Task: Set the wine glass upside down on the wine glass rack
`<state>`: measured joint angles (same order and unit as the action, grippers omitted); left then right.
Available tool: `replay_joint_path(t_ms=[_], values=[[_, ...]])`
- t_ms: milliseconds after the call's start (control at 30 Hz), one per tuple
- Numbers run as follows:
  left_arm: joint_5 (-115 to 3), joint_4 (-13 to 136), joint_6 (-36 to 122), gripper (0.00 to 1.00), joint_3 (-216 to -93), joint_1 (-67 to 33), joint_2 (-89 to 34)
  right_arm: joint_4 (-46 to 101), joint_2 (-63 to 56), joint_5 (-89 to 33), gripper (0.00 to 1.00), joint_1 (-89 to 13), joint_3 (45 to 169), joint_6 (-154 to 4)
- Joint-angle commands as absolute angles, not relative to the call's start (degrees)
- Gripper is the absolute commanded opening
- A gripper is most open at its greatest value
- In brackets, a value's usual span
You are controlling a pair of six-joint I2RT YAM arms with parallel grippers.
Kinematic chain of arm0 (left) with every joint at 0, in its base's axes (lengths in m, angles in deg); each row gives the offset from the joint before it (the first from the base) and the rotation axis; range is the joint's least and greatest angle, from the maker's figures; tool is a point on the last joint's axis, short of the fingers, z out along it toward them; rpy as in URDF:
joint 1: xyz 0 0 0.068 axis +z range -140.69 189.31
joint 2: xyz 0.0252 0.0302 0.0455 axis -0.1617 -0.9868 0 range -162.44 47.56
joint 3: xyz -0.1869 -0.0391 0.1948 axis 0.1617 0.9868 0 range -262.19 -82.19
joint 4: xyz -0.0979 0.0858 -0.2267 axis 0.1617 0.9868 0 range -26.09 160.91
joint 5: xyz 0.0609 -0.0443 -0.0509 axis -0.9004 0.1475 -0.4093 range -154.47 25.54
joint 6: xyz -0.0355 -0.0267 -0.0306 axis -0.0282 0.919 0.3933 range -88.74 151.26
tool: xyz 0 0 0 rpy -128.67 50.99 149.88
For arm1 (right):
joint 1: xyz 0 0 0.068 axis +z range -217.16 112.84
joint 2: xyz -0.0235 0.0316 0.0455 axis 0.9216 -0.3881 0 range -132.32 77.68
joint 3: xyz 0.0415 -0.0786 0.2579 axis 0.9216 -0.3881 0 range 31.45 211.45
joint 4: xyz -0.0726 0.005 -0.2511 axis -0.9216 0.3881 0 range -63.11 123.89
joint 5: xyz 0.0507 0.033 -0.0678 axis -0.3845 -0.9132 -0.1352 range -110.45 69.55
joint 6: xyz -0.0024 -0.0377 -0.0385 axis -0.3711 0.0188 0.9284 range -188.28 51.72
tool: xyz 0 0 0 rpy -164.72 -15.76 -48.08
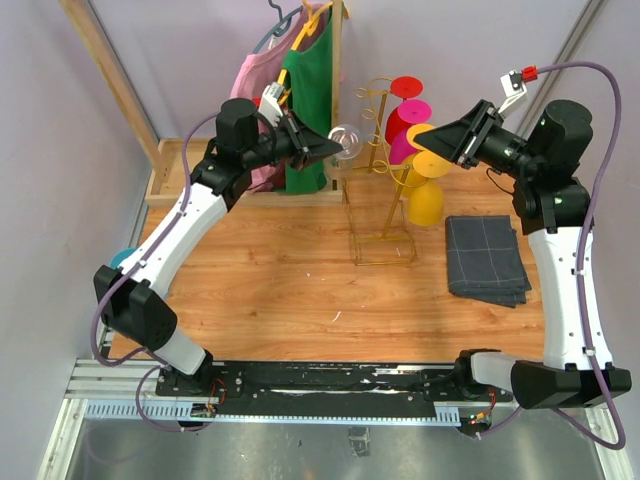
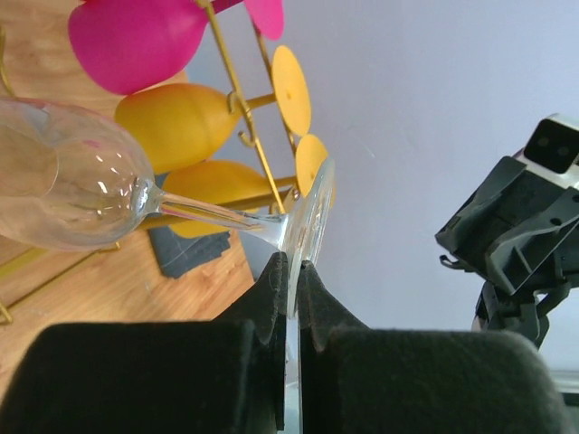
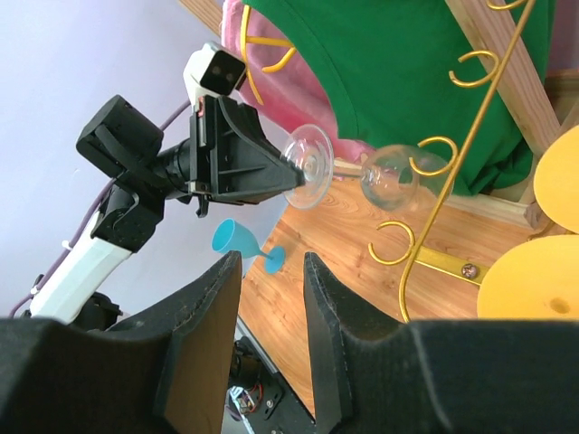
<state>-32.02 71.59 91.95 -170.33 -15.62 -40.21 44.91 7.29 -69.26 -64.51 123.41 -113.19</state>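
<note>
Noting glass (image 3: pixel 389 177) pinched by its foot in left gripper (image 2: pixel 292 267), stem upright, bowl hanging down, just beside rack (image 1: pixel 380 165) hooks; left arm nearer, right gripper (image 3: pixel 271 271) parted, empty, beyond rack; likely needs sliding into hooks.

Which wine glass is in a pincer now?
The clear wine glass, clamped by its foot in the left pincer. The red, pink and yellow glasses hang on the gold rack; the blue glass is on the table.

Lilac walls (image 1: pixel 50 140), wood table (image 1: pixel 280 275), wooden clothes rack (image 1: pixel 337 50) with garments (image 1: pixel 308 100) at back, metal rail (image 1: pixel 330 408) at near edge.
</note>
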Motion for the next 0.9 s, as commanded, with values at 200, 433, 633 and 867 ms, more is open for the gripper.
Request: replay_joint_path(t_ms=[200, 433, 633, 867], values=[[-32.9, 67.69, 91.44, 0.0, -178.16, -18.7, -46.65, 44.51, 8.68, -69.4, 0.35, -66.71, 122.35, -112.12], [-35.44, 69.11, 90.64, 0.0, -178.61, -19.55, -46.39, 44.51, 8.52, -69.48, 0.36, -66.9, 122.24, -112.19], [-42.08, 71.46, 88.34, 0.0, -176.03, -21.08, -41.61, 43.98, 8.44, -69.56, 0.35, -66.9, 121.44, -112.67], [-46.18, 75.68, 84.6, 0.0, -177.69, -22.81, -39.77, 42.05, 8.49, -70.45, 0.35, -66.89, 120.31, -114.49]])
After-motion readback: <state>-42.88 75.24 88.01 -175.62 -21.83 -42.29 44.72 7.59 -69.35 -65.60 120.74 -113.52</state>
